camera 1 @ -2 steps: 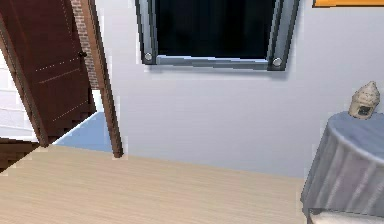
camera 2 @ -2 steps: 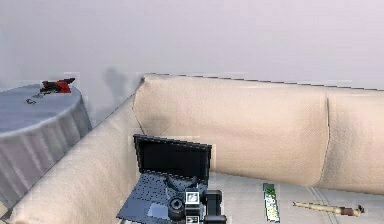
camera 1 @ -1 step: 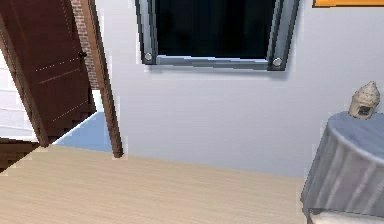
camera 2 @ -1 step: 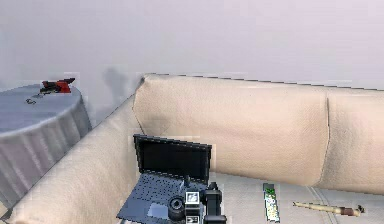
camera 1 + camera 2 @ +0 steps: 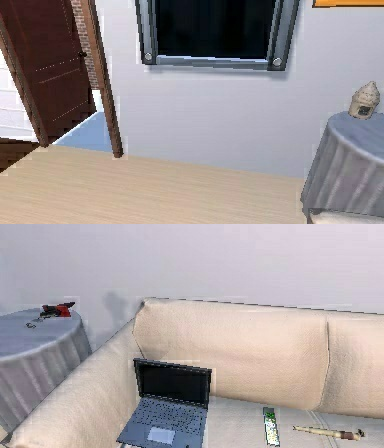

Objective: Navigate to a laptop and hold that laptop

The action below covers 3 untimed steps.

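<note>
An open laptop [image 5: 168,404] with a dark screen and a grey keyboard rests on the seat of a cream sofa [image 5: 250,344], near the sofa's left armrest in the arm side view. Its screen stands upright and faces toward the picture's bottom edge.
A round table under a grey cloth [image 5: 35,349] stands left of the sofa with small red and dark things [image 5: 55,311] on it; the same table [image 5: 350,165] bears a small statue [image 5: 364,99]. On the seat lie a green strip [image 5: 269,424] and a thin stick [image 5: 328,432]. An open brown door [image 5: 50,65] and a dark window [image 5: 218,30] lie ahead.
</note>
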Available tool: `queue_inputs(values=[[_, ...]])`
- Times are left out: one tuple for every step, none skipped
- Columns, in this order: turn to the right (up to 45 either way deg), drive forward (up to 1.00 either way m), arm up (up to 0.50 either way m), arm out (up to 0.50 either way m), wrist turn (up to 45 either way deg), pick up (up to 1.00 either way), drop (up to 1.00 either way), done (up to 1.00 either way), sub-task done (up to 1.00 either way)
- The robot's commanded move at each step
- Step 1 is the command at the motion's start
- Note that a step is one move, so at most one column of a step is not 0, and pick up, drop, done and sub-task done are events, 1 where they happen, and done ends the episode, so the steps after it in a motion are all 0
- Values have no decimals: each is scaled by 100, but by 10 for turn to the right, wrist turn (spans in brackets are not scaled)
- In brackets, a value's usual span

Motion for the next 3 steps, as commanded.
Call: queue_inputs(values=[[0,0,0,0,0,100,0,0,0],[0,0,10,0,0,0,0,0,0],[0,0,0,0,0,0,0,100,0]])
